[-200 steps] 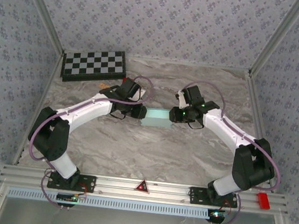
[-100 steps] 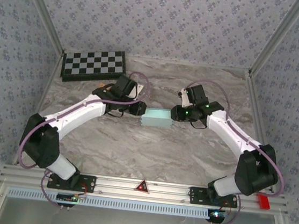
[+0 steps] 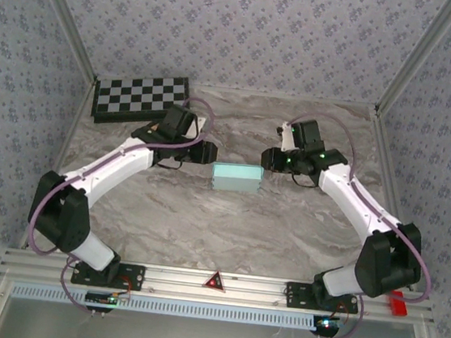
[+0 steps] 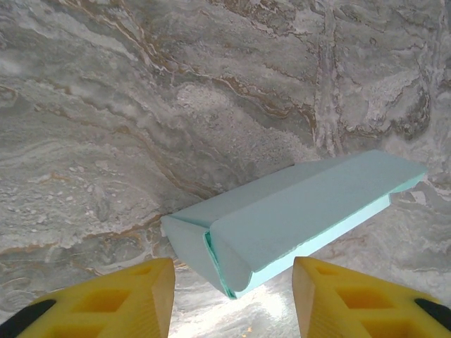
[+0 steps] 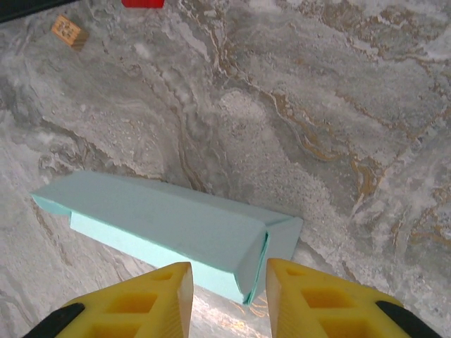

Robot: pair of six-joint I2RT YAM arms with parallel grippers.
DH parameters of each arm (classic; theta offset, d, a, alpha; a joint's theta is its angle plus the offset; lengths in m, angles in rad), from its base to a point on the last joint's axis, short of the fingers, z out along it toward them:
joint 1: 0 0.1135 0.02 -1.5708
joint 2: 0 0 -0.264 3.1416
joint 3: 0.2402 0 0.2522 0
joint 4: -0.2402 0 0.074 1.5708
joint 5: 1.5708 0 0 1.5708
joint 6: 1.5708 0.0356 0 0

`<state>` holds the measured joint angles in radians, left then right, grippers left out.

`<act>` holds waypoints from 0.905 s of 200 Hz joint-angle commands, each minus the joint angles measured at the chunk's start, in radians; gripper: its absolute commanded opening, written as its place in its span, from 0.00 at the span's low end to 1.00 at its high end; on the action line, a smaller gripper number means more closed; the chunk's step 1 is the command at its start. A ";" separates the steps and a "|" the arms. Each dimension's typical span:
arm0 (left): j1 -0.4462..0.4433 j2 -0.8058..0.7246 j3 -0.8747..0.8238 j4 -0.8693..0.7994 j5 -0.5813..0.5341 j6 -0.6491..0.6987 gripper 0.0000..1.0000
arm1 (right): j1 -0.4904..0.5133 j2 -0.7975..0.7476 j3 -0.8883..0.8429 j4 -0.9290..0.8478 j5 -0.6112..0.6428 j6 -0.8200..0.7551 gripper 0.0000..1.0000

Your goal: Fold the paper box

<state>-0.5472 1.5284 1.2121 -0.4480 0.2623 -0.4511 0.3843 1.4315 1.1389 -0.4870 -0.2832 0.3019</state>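
The paper box (image 3: 236, 177) is a pale light-blue, closed flat rectangular box lying on the marble table (image 3: 227, 226) between the two arms. My left gripper (image 3: 208, 156) hovers just off its left end, a little farther back. In the left wrist view the box (image 4: 303, 208) lies ahead of the open gripper (image 4: 232, 303), whose yellow fingers (image 4: 120, 299) touch nothing. My right gripper (image 3: 267, 157) stands off the right end. Seen from the right wrist, the box (image 5: 162, 225) shows its tucked end flap just beyond the open gripper (image 5: 227, 303), with its fingers (image 5: 317, 303) apart from the cardboard.
A black-and-white checkerboard (image 3: 142, 98) lies at the back left by the wall. A small wooden block (image 5: 69, 30) and a red piece (image 5: 143, 3) sit on the table beyond the box. Patterned walls close the table on three sides.
Both grippers have drawn back from the box ends and shifted toward the back of the table. The box now lies free on the table, in the same place as before.
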 commanded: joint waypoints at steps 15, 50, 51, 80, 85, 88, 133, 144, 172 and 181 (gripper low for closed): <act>0.005 0.042 0.045 0.017 0.061 -0.031 0.48 | -0.013 0.039 0.033 0.024 -0.045 0.033 0.34; 0.007 0.064 0.049 0.021 0.071 -0.043 0.48 | -0.013 0.064 0.035 0.027 -0.063 0.035 0.34; 0.007 0.064 0.049 0.020 0.071 -0.044 0.48 | -0.013 0.065 0.035 0.027 -0.062 0.034 0.34; 0.007 0.077 0.050 0.022 0.079 -0.043 0.48 | -0.014 0.070 0.024 0.027 -0.066 0.034 0.34; 0.007 0.081 0.052 0.020 0.082 -0.043 0.48 | -0.014 0.073 0.024 0.029 -0.068 0.034 0.34; 0.007 0.084 0.052 0.020 0.084 -0.043 0.48 | -0.013 0.073 0.023 0.030 -0.068 0.034 0.34; 0.007 0.101 0.047 0.015 0.097 -0.044 0.48 | -0.013 0.080 0.011 0.028 -0.079 0.033 0.34; 0.008 0.102 0.044 0.014 0.097 -0.044 0.48 | -0.013 0.083 0.007 0.027 -0.081 0.034 0.34; 0.007 0.104 0.033 0.012 0.100 -0.047 0.47 | -0.014 0.088 -0.002 0.024 -0.082 0.034 0.34; 0.006 0.104 0.029 0.014 0.101 -0.047 0.46 | -0.012 0.088 -0.007 0.025 -0.083 0.034 0.34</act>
<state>-0.5449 1.6272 1.2354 -0.4377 0.3317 -0.4900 0.3744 1.5040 1.1419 -0.4603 -0.3458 0.3256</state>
